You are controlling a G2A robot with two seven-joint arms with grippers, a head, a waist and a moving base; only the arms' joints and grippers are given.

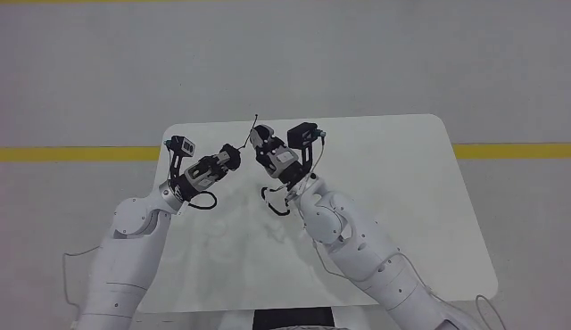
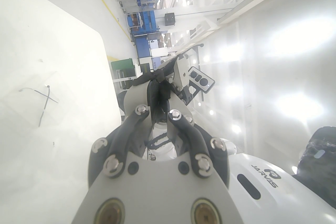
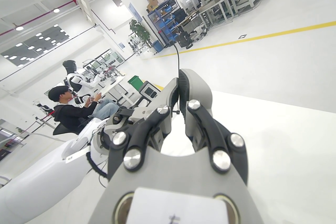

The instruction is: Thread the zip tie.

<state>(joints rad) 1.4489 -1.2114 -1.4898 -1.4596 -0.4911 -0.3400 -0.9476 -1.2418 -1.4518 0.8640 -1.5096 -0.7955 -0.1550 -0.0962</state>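
Observation:
The zip tie (image 1: 252, 129) is a thin black strand held in the air over the back middle of the white table (image 1: 401, 178). My right gripper (image 1: 257, 136) is shut on it. In the right wrist view the zip tie (image 3: 177, 57) rises out of the right gripper (image 3: 179, 78), and a short length hangs down between the fingers. My left gripper (image 1: 237, 154) sits just beside the right one, tip to tip, with the strand's lower end at its tips. In the left wrist view the left gripper (image 2: 158, 83) has its black pads pressed together.
Two thin dark lines (image 2: 44, 101) cross on the table top below the grippers; I cannot tell whether they are ties or shadows. Both arms angle in from the table's near side. Grey floor with yellow lines surrounds the table.

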